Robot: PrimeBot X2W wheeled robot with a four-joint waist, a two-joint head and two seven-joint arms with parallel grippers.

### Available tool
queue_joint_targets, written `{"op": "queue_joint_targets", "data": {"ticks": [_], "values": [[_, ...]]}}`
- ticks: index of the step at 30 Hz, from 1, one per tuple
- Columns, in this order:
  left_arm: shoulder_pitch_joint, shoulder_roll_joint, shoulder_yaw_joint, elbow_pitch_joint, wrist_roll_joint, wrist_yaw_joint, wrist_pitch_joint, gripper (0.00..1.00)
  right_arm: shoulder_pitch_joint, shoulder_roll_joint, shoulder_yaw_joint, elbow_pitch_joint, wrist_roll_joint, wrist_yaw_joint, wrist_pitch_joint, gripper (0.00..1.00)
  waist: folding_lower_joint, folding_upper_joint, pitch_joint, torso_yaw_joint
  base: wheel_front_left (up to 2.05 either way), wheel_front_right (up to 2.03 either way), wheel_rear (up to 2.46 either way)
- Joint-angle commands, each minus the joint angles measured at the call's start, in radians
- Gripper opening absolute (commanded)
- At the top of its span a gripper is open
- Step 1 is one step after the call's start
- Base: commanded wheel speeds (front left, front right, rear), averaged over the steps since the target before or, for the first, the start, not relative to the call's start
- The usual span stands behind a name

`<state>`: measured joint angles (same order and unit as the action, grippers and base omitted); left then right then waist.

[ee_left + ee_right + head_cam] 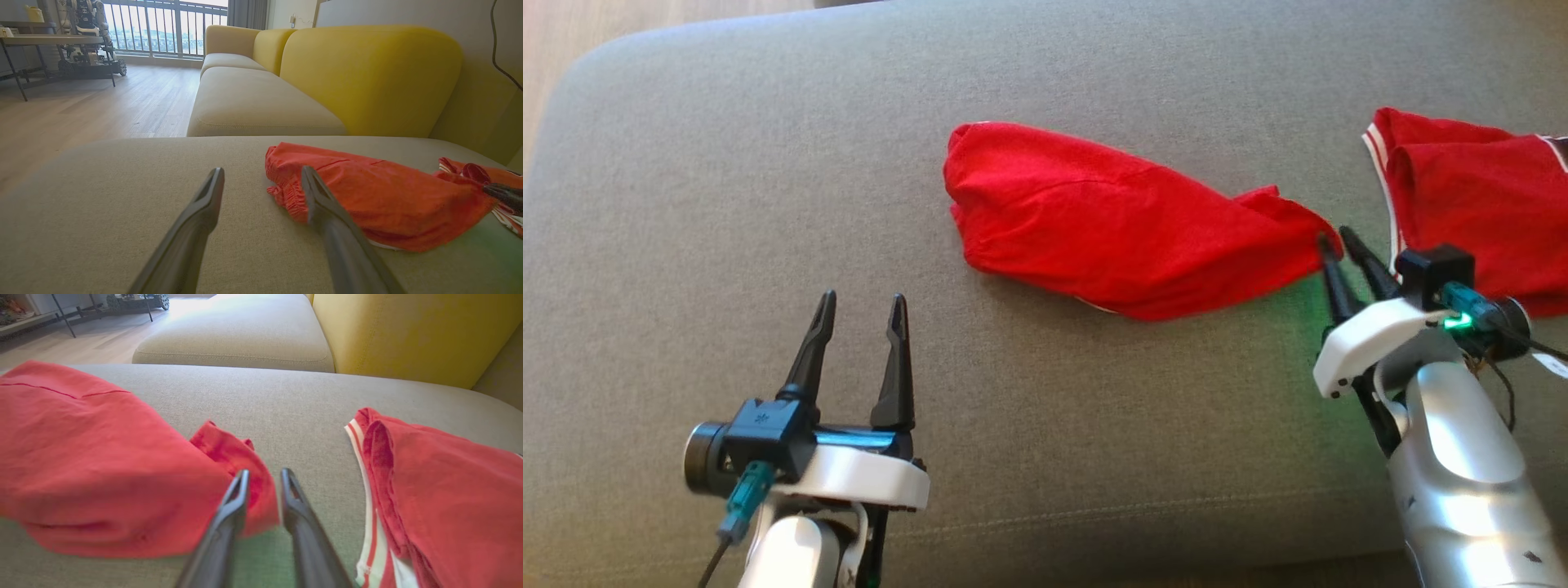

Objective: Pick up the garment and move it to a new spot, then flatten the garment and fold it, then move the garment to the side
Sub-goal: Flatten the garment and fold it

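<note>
A crumpled red garment (1111,229) (380,200) (94,465) lies in the middle of the grey cushion (768,204). My right gripper (1337,238) (264,475) is at the garment's right corner, its fingers drawn close with a fold of red cloth lying loose at their tips. Its dark fingertip (502,192) also shows at the right edge of the left wrist view. My left gripper (863,298) (262,171) stands open over bare cushion, to the left of the garment and nearer the front, holding nothing.
A second red garment with white stripes (1478,204) (449,498) lies at the cushion's right end, just beyond my right gripper. A yellow backrest (367,77) rises behind it. Wooden floor (81,110) and a table (49,40) lie past the cushion's far end.
</note>
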<state>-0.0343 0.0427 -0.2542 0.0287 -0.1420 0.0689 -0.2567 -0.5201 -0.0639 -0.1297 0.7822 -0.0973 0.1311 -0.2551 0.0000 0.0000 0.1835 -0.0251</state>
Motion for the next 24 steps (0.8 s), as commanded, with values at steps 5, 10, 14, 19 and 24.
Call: {"op": "queue_joint_targets", "data": {"ticks": [5, 10, 14, 19, 24], "values": [[-0.046, 0.008, 0.018, -0.023, 0.004, -0.006, -0.005, 1.0, -0.036, 0.014, 0.134, -0.096, 0.094, 0.0, -0.007, 1.0, 0.0, 0.0, 0.016, 0.029, 0.0, 0.0, 0.0], [-0.053, 0.008, 0.0, -0.015, -0.01, -0.005, -0.005, 1.0, -0.079, 0.014, 0.289, -0.067, 0.195, 0.0, -0.006, 1.0, 0.0, 0.0, 0.027, 0.079, 0.0, 0.0, 0.0], [-0.062, 0.008, -0.025, -0.011, -0.021, -0.001, -0.005, 1.0, -0.155, 0.014, 0.4, 0.018, 0.279, 0.0, 0.034, 1.0, 0.0, 0.0, 0.036, 0.131, 0.0, 0.0, 0.0], [-0.068, 0.008, -0.043, -0.008, -0.036, 0.01, -0.005, 1.0, -0.25, 0.014, 0.496, 0.172, 0.307, 0.0, 0.124, 0.28, 0.0, 0.0, 0.045, 0.176, 0.0, 0.0, 0.0], [-0.066, 0.008, -0.04, -0.009, -0.044, 0.02, -0.005, 1.0, -0.249, 0.014, 0.574, 0.2, 0.359, 0.0, 0.118, 0.0, 0.0, 0.0, 0.042, 0.169, 0.0, 0.0, 0.0]]}}
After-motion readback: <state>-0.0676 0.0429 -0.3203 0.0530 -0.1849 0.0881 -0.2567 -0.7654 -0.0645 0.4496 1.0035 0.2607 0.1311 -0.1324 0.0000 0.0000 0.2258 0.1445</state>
